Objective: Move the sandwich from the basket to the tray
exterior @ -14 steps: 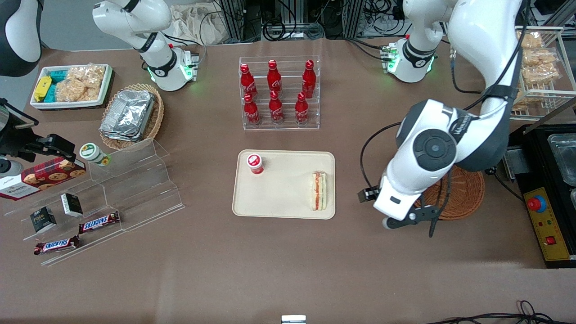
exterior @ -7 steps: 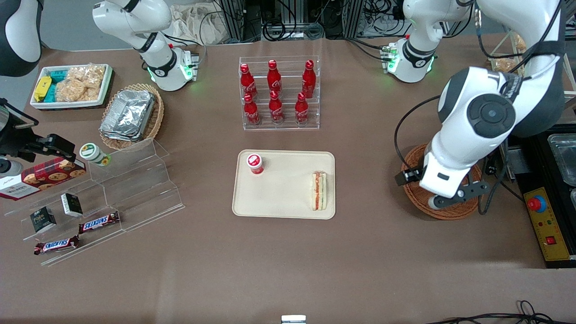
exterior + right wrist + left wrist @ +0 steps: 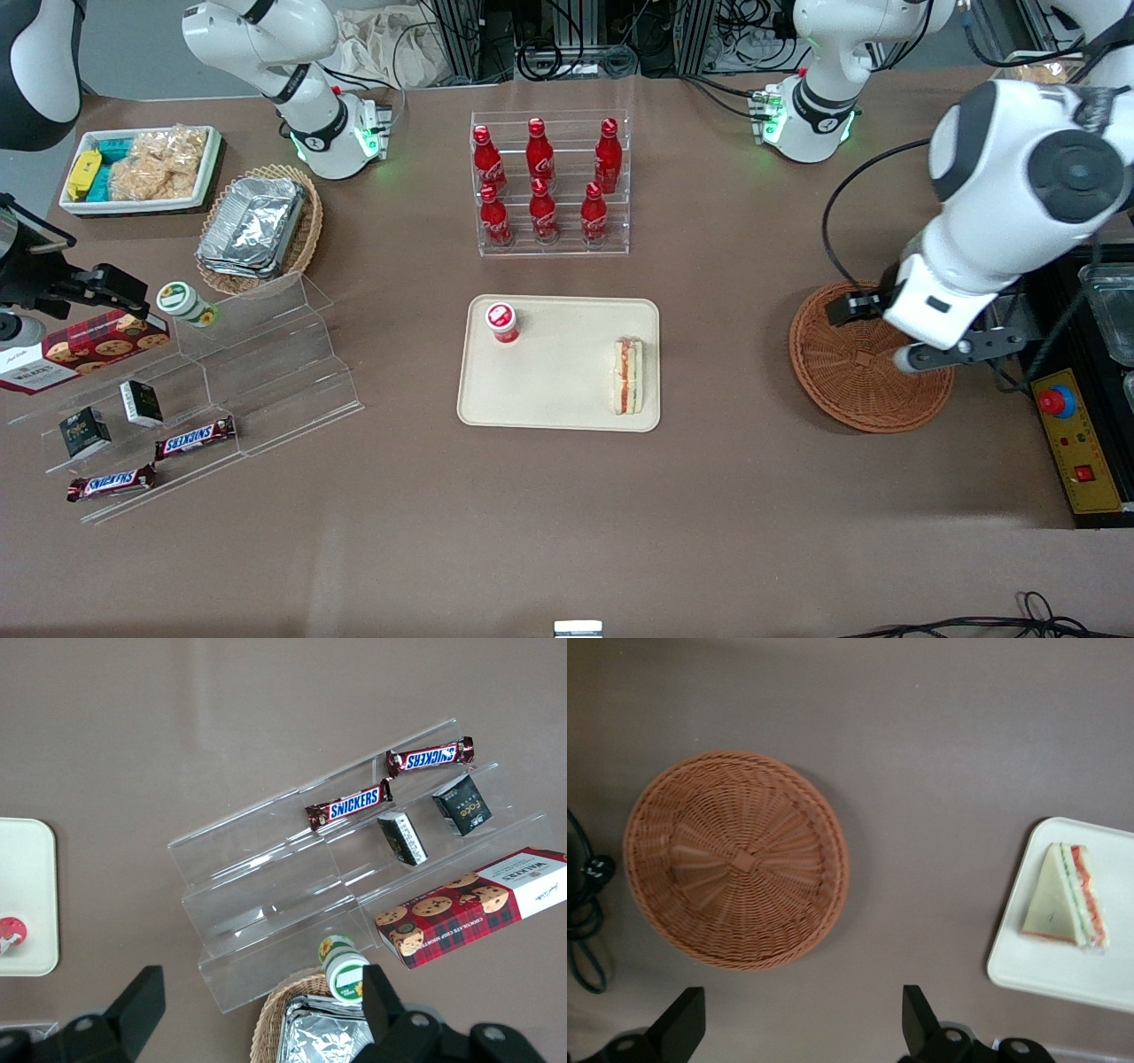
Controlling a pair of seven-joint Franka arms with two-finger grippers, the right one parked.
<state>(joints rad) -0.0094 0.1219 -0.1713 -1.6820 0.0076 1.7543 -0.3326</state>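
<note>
The sandwich (image 3: 628,376) lies on the beige tray (image 3: 558,416), near the tray's edge nearest my pincer (image 3: 799,1028), cut face showing red and green layers. Bare brown tabletop separates that edge from the round woven wicker basket (image 3: 850,377), which sits empty under my pincer. My fingers (image 3: 680,1020) are spread wide, holding nothing. A red-capped cup (image 3: 501,322) stands at the tray's corner toward the parked arm. Farther that way, Snickers bars (image 3: 348,804) and what looks like a Walkers biscuit box (image 3: 469,914) rest on clear acrylic steps (image 3: 266,895).
</note>
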